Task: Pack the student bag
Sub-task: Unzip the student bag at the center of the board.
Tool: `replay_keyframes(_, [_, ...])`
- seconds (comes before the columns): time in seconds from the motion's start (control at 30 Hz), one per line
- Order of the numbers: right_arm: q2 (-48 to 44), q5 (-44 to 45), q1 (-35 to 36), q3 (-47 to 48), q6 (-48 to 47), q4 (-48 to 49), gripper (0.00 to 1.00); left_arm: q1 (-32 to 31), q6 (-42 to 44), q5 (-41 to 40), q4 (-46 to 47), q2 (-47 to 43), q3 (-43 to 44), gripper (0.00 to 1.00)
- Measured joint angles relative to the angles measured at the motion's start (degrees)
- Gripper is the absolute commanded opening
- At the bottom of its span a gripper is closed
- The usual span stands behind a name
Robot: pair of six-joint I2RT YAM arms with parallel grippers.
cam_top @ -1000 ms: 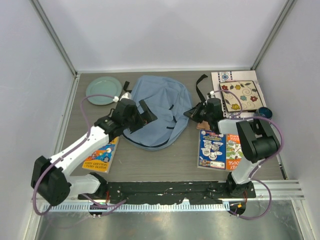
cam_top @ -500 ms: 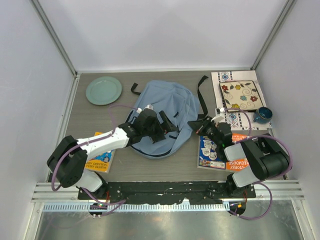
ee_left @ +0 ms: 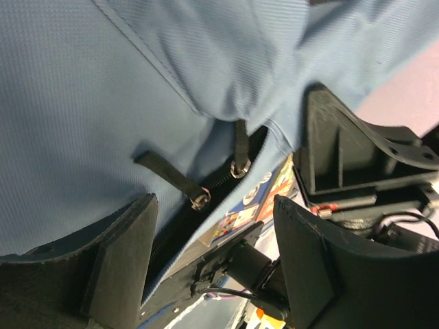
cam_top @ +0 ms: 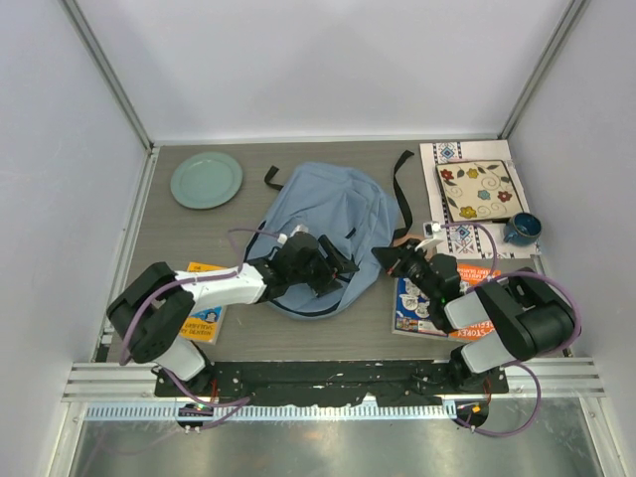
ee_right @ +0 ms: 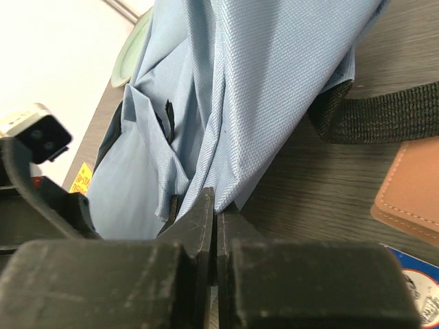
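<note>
The student bag (cam_top: 323,214), light blue-grey, lies flat mid-table with its black straps at the far end. My left gripper (cam_top: 338,268) hovers over the bag's near edge. In the left wrist view the left gripper (ee_left: 212,202) is open, with two metal zipper pulls (ee_left: 200,199) on black tabs and the dark zipper line between its fingers (ee_left: 123,260). My right gripper (cam_top: 385,260) sits at the bag's near right edge. In the right wrist view the right gripper (ee_right: 216,200) is shut, with a fold of the bag's fabric (ee_right: 260,103) pinched at its tips.
A green plate (cam_top: 206,179) lies far left. A floral-patterned board (cam_top: 477,189) and a blue cup (cam_top: 521,229) are far right. Colourful books (cam_top: 432,293) lie under the right arm, another book (cam_top: 199,316) near left. A brown wallet (ee_right: 411,199) and black strap (ee_right: 377,113) lie beside the right gripper.
My left arm has swung right and nearer across the bag to its near edge, and its jaws have narrowed. The right gripper has pulled nearer with the fabric. The bag has shifted.
</note>
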Motion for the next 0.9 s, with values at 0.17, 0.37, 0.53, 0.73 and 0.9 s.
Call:
replay_keyframes(0.17, [-1.73,-0.17,1.86,-0.28,-3.21,0.07,0.01,-0.48,-2.14,0.39,2.82,2.10,-2.14,0.74])
replay_keyframes(0.37, [-4.20,-0.46,2.54,-1.77,-6.69,-0.26,0.01,-1.44,-4.44,-0.02,4.85,2.01,-3.96,0.73])
replay_keyframes(0.53, [-7.34,-0.15,3.02,-3.26,-8.94,-0.61,0.01,-2.32,-6.95,-2.12,4.92,1.64,-5.25,0.63])
replay_keyframes(0.73, [-8.61,0.39,3.32,-4.02,-10.25,-0.59,0.01,-4.04,-8.68,-5.70,2.62,1.20,-5.29,0.45])
replay_keyframes(0.9, [-9.11,0.66,3.85,-4.11,-10.58,-0.68,0.01,-4.48,-9.33,-6.82,1.68,1.27,-5.29,0.52])
